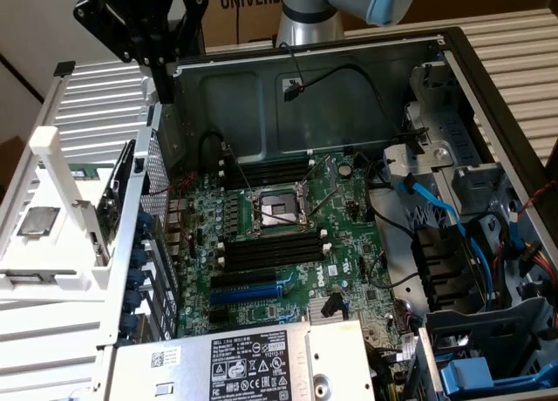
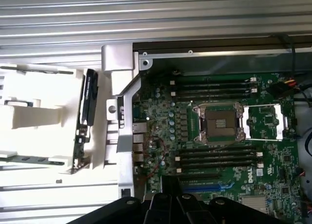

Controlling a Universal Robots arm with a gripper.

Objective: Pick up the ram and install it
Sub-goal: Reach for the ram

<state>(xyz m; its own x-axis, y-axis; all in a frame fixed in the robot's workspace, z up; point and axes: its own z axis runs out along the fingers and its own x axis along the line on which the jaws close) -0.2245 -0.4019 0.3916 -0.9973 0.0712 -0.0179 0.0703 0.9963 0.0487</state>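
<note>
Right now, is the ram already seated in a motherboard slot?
No, the ram stands in the white holder, apart from the motherboard.

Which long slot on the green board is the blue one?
The expansion slot between the black memory slots and the silver labelled box. It alone is blue; the other long slots are black.

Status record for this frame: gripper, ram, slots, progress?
gripper: shut, nothing seen in it, raised over the case wall at the exterior view's left
ram: standing on edge in the white holder outside the case, apart from the gripper
memory slots: black, on both sides of the CPU socket, look empty
progress: ram not yet picked up
</note>
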